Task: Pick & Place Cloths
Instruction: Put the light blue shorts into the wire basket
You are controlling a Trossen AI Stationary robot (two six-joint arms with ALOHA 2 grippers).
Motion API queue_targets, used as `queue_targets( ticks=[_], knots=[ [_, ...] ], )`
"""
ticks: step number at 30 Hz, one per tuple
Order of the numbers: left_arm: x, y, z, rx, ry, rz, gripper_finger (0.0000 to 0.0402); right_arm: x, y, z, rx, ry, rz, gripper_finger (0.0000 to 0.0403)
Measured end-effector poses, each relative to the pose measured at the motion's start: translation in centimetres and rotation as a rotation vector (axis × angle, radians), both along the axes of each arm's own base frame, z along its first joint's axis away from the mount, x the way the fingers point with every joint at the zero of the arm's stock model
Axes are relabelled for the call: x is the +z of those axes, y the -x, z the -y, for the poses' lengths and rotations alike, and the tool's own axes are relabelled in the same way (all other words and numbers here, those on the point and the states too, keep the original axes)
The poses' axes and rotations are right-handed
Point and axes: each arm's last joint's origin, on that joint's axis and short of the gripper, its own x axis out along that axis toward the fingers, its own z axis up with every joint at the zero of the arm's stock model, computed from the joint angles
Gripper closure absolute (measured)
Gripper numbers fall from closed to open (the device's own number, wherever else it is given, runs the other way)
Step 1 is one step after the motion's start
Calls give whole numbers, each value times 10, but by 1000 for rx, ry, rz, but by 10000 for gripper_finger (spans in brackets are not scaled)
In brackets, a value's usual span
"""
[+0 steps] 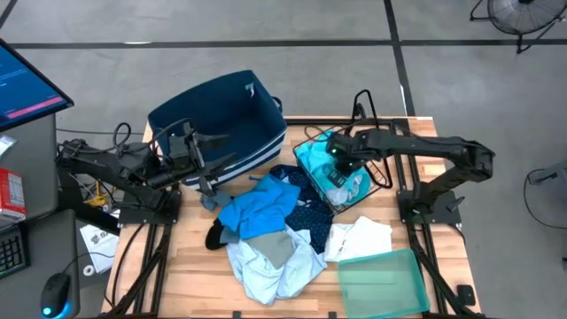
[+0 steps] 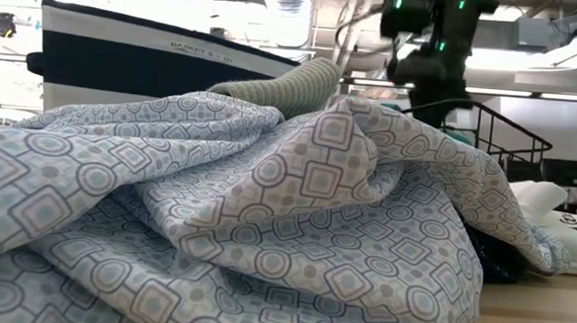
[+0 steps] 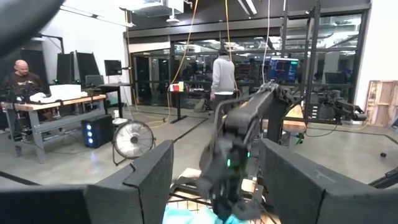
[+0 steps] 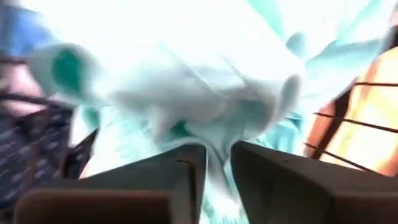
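Note:
A heap of cloths lies mid-table: bright blue cloth [image 1: 261, 208], pale blue patterned cloth [image 1: 276, 264] [image 2: 266, 210], dotted navy cloth [image 1: 308, 211], white cloth [image 1: 359, 237], a grey piece [image 1: 276, 248] and a black piece [image 1: 215, 235]. A turquoise cloth [image 1: 317, 161] lies at the heap's far right. My right gripper [image 1: 339, 168] [image 4: 217, 165] points down into it, shut on it. My left gripper [image 1: 215, 164] [image 3: 214, 180] is open and hovers level at the navy bin's [image 1: 217, 120] near side, touching nothing. My right gripper pinches a bunched fold of the turquoise cloth [image 4: 214, 140] between its two fingers [image 4: 180, 171], coming from above and pointing down. How many layers it has, I cannot tell. The rest of the cloth lies bunched in the black wire rack around the fingers.
The striped navy bin stands at the table's far left, also seen in the low view [image 2: 136, 55]. A translucent green tray [image 1: 381, 279] sits at the near right corner. A black wire rack [image 1: 376, 133] holds the turquoise cloth. People show in the room beyond.

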Motion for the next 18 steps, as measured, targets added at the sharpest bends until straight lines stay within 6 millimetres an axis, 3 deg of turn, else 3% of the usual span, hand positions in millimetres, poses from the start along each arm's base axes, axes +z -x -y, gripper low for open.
queue_targets(
  ticks=[4, 9, 11, 14, 18],
  knots=[
    [0, 0, 0, 0, 0, 0, 183, 31, 7, -2, 27, 27, 75, 280],
    [0, 0, 0, 0, 0, 0, 183, 82, -1, 0, 31, 126, 398, 230],
    [0, 0, 0, 0, 0, 0, 183, 92, -10, 3, 48, 167, 496, 225],
    [0, 0, 0, 0, 0, 0, 183, 83, -26, 8, 56, 170, 488, 236],
    [0, 0, 0, 0, 0, 0, 183, 41, -48, 17, 62, 127, 321, 274]
  ],
)
